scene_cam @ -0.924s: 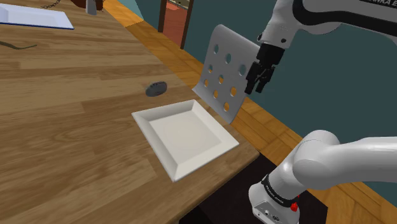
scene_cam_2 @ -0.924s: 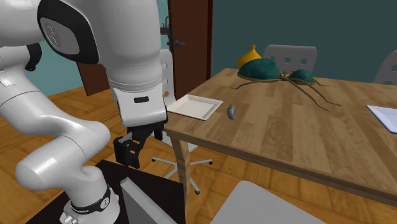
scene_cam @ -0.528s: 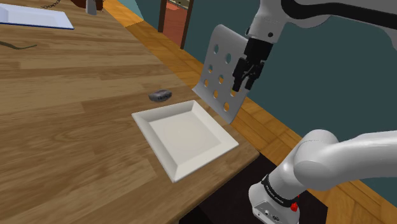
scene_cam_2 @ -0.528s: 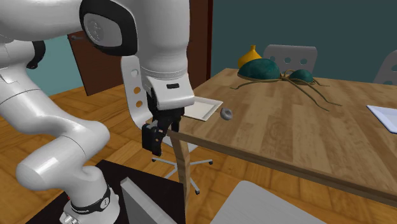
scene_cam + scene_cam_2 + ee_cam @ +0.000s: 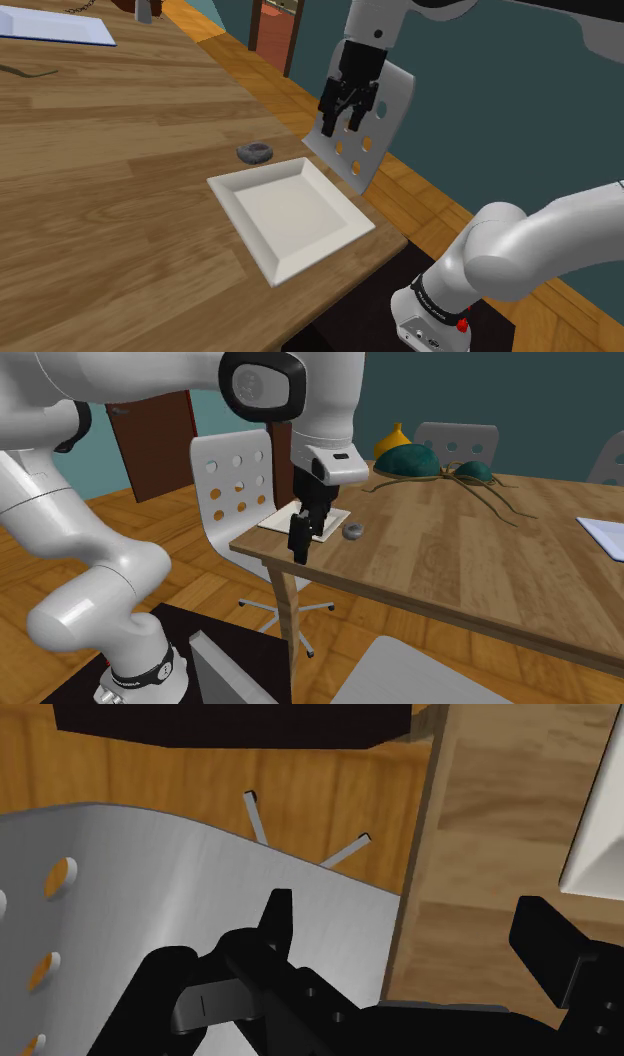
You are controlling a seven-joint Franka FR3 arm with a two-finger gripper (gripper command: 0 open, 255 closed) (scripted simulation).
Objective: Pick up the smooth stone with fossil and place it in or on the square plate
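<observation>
Grey stone point(image 5: 255, 152) near plate point(image 5: 245, 225) rim, end effector point(image 5: 341, 127) above table point(image 5: 100, 200) edge.

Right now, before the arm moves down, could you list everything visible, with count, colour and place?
smooth rounded stone: one, dark grey, on table beside plate
shallow square plate: one, white, near table corner
wooden table: one, brown, in front of arm
perforated chair: one, white, at table edge near plate
domed object with cords: one, green, far on table
shallow rimmed tray: one, white, far on table
two-finger gripper: one, black, open, above chair, by table edge
robot arm: one, white, reaching over chair
</observation>
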